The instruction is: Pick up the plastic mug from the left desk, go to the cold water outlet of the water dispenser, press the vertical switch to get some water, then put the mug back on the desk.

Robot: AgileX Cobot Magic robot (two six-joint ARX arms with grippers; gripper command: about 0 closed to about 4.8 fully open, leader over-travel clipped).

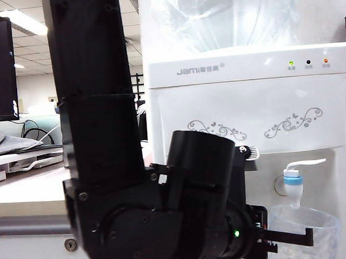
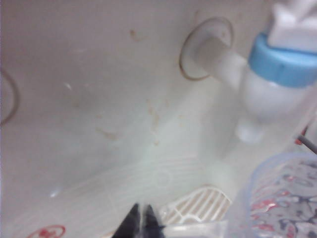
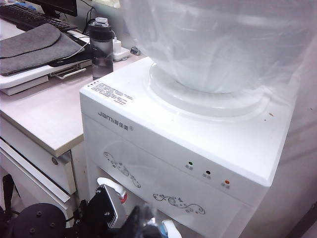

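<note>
Left claw (image 1: 306, 237), clamped on the mug (image 1: 308, 230) handle, holds it under the blue tap (image 1: 293, 187). Rim should push the lever (image 1: 304, 165) squarely. Right claw: unseen, cannot tell.

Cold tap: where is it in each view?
Exterior: cold tap low on the right, above the mug.
Left wrist: cold tap near the right edge, over the mug rim.
Right wrist: only its lever shows at the bottom edge.
Shared landmark: dispenser.
</note>
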